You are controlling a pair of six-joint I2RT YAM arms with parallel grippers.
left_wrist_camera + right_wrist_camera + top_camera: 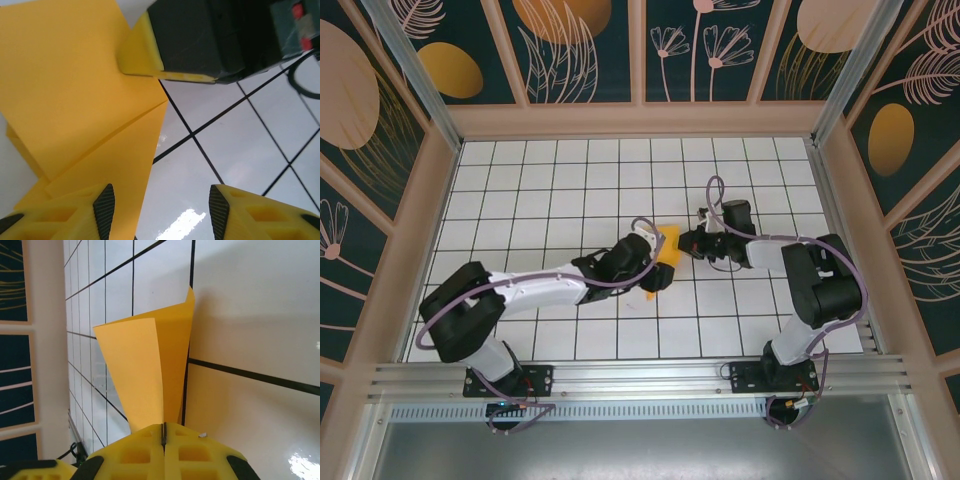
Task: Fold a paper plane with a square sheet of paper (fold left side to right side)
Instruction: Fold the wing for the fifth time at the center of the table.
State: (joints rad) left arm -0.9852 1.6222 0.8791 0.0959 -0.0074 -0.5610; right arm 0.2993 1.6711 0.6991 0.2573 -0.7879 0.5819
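Your top camera looks steeply down on the whole desk (570, 180) from high behind its near edge. Both wrist cameras sit close, sharing the orange paper (668, 250).

The paper (75, 90) is thin, matt and smooth, with sharp creases. The table (240, 150) is glossy white with black grid lines and mirrors the light. The left gripper (160, 212) is matt yellow plastic with black, finely textured pads (104, 210); the right gripper (163, 435) is the same yellow plastic. The rail (640, 378) is brushed metal. The frame (640, 120) looks like pale matt wood.
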